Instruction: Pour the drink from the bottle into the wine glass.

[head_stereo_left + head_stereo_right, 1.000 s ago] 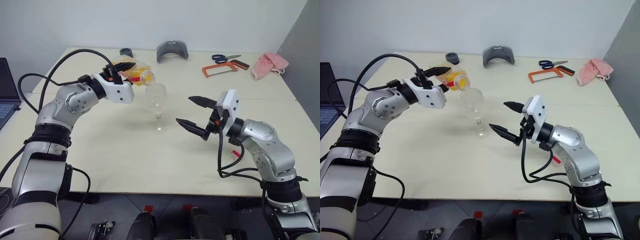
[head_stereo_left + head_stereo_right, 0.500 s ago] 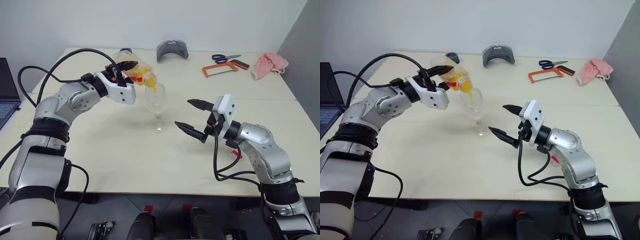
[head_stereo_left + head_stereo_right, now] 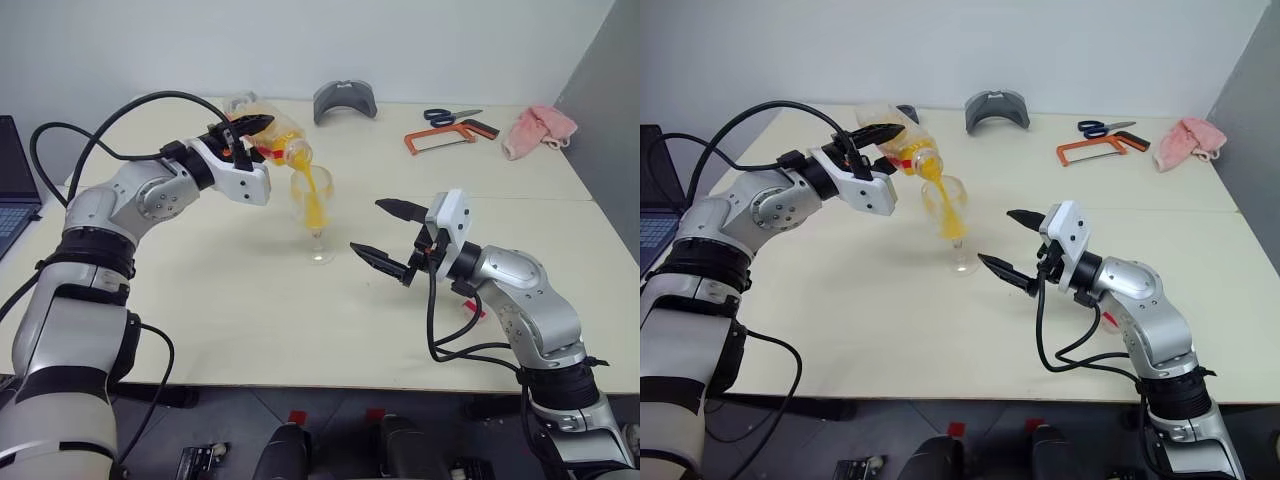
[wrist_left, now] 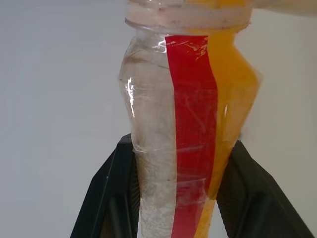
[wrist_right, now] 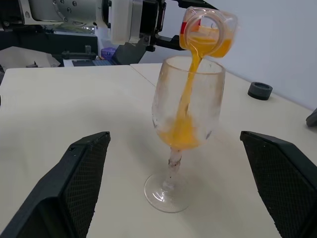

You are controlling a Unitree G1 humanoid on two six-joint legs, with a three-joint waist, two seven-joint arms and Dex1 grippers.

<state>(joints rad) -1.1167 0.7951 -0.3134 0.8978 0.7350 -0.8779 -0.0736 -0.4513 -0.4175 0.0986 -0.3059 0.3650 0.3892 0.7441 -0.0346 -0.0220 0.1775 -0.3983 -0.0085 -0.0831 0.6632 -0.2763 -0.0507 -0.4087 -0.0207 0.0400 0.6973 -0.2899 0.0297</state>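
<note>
The left gripper (image 3: 240, 135) clamps the tilted bottle (image 3: 268, 139), drink (image 5: 188, 99) streaming into the wine glass (image 5: 185, 130); the right gripper (image 3: 385, 232) gapes wide.

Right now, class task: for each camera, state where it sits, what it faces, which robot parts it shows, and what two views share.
Left eye, on the head: faces forward and down at the table; both arms show.
Right eye: the same scene; both show the bottle pouring the drink.
Left wrist: looks along the left pincer, shut on the bottle.
Right wrist: looks past the open right pincer at the wine glass; shares bottle and left pincer with the left wrist view.
</note>
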